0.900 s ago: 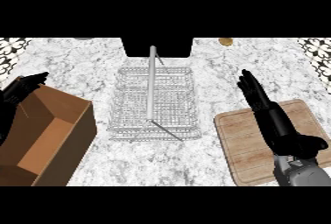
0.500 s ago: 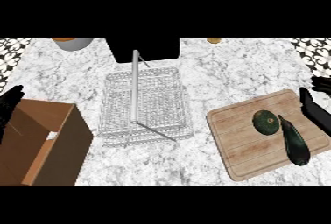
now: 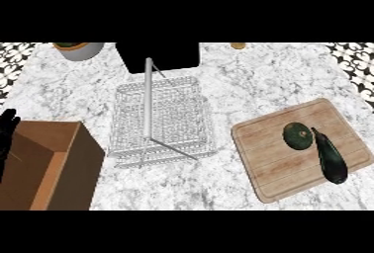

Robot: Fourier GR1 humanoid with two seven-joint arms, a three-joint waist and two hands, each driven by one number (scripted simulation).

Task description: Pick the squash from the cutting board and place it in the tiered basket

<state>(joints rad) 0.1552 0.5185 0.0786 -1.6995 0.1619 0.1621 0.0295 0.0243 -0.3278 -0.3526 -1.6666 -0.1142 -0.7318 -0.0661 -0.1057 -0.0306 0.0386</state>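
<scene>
Left robot hand (image 3: pixel 7 126) rests at left edge, fingers up.

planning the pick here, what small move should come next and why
Probably bring the right hand, not in view, over the cutting board toward the round green squash: it lies untouched there, beside a long dark vegetable, and no hand is near it.

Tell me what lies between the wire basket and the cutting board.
Nothing stands there. In the head view, only a bare strip of marble counter separates the wire basket from the cutting board.
</scene>
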